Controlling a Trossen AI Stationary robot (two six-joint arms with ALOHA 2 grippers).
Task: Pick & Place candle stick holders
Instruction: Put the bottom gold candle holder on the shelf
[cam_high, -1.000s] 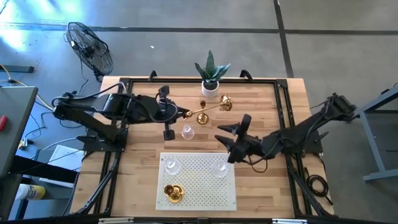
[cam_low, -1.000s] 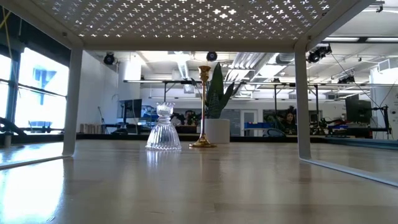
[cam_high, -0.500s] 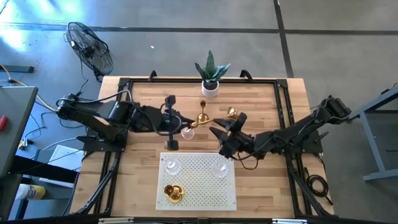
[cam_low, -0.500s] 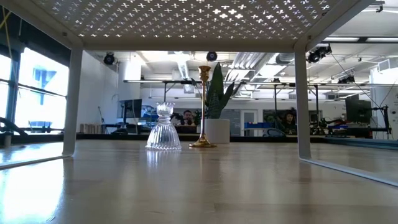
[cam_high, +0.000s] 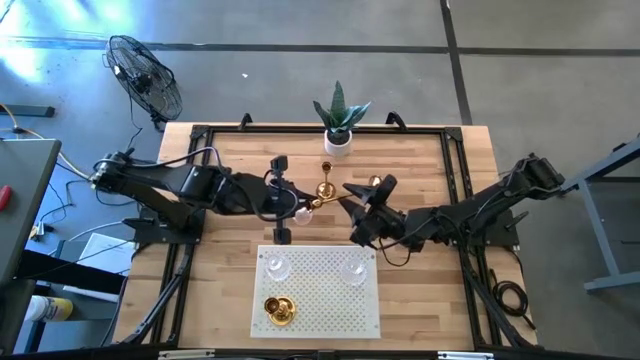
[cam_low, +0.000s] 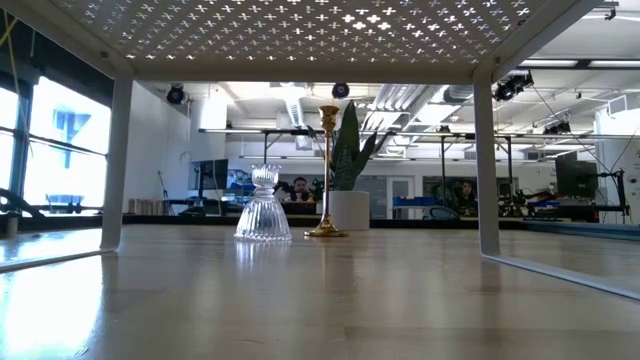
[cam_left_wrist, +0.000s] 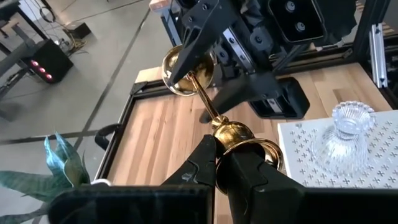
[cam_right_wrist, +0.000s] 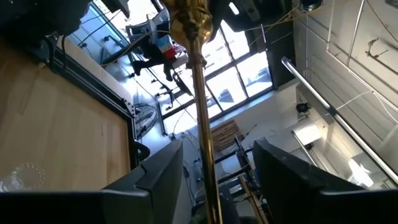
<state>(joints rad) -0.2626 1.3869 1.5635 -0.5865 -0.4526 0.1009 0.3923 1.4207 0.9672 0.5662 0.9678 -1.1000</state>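
A gold candle stick holder (cam_high: 345, 193) lies nearly level in the air over the table's middle. My left gripper (cam_high: 305, 204) is shut on its cup end. My right gripper (cam_high: 362, 192) stands open around its other end; the stem (cam_right_wrist: 202, 112) runs between its fingers, and the flared base (cam_left_wrist: 185, 70) sits among them. Whether the right fingers touch it, I cannot tell. A second gold holder (cam_low: 327, 170) and a clear glass one (cam_low: 263, 205) stand upright on the table. On the white mat (cam_high: 320, 295) stand two glass holders (cam_high: 275, 266) (cam_high: 354, 268) and a gold one (cam_high: 279, 311). My left gripper pinches the holder's cup end (cam_left_wrist: 235, 132) between its two fingers. The fingers come from the table's left, slanting a little down, and the stem runs on beyond them toward the table's right. The holder is lifted clear of the table and lies nearly level.
A white pot with a green plant (cam_high: 339, 140) stands at the far edge, just behind the two holders on the table. The raised mat takes up the near middle. Bare wood lies to the left and right of the mat.
My left gripper has carried the holder a little toward the near edge and the table's right. My right gripper has gone toward the far edge and the left, rolling at the wrist, so that the holder's base end now lies between its fingers.
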